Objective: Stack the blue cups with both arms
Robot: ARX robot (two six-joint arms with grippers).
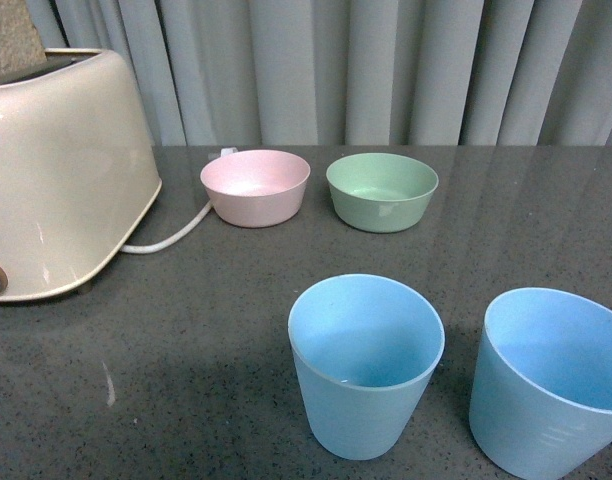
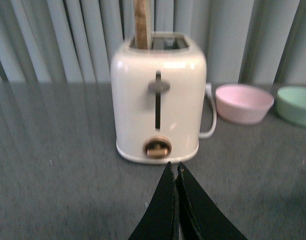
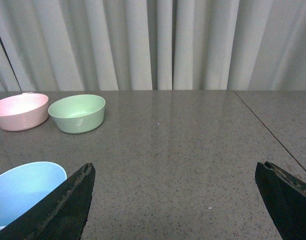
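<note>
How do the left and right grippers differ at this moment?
The left gripper is shut; the right gripper is wide open. The left gripper faces the toaster; the right gripper has a blue cup beside one jaw. Both are black, pointed and hold nothing.

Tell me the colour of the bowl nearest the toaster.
The bowl is pale pink, clearest in the front view.

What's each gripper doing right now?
Left gripper: shut, holding nothing.
Right gripper: open wide, holding nothing.
</note>
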